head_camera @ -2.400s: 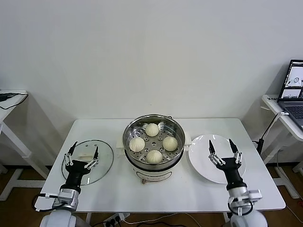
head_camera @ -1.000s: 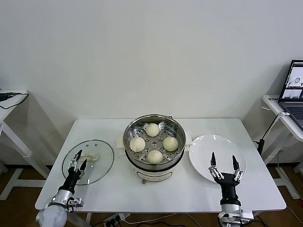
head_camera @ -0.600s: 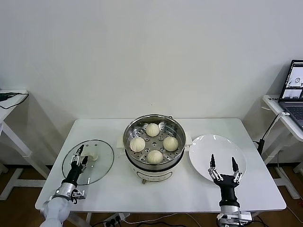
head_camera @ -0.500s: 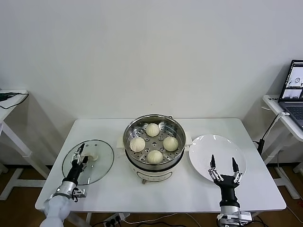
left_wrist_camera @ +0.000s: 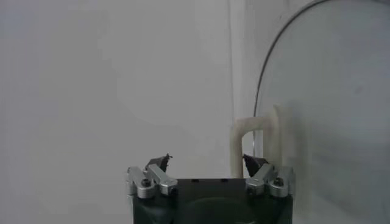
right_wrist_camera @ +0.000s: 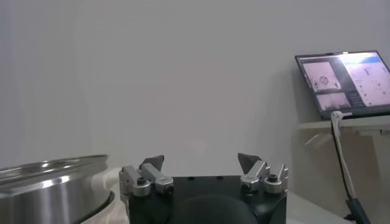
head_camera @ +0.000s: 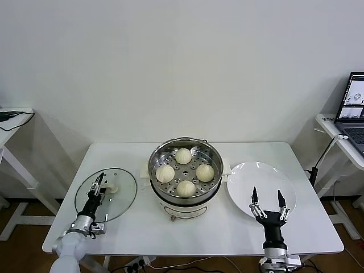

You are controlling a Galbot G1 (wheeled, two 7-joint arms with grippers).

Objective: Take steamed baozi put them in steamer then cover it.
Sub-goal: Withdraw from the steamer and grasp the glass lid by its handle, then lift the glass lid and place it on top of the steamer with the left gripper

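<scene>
Several cream-white baozi point(head_camera: 182, 156) lie on the perforated tray inside the steel steamer point(head_camera: 153, 165) at the table's middle. The glass cover point(head_camera: 122, 199) lies flat on the table left of it. My left gripper point(head_camera: 100, 181) reaches over the cover from the near side, open, jaws astride the white handle point(head_camera: 111, 187). In the left wrist view the handle point(left_wrist_camera: 251, 125) stands close to one fingertip of the left gripper point(left_wrist_camera: 206, 159), with a gap to the other. My right gripper point(head_camera: 266, 193) points forward, open and empty, at the near edge of the plate; the right gripper point(right_wrist_camera: 200, 159) holds nothing.
A flat white plate point(head_camera: 250, 176) lies right of the steamer with nothing on it. The steamer's steel wall point(right_wrist_camera: 49, 182) shows beside the right gripper. A laptop point(head_camera: 354, 102) sits on a side table at the far right; another side table point(head_camera: 11, 114) stands at the left.
My left gripper has slid forward over the cover to the handle and its jaws have narrowed. The right gripper drew back toward the table's near edge earlier and now holds still.
</scene>
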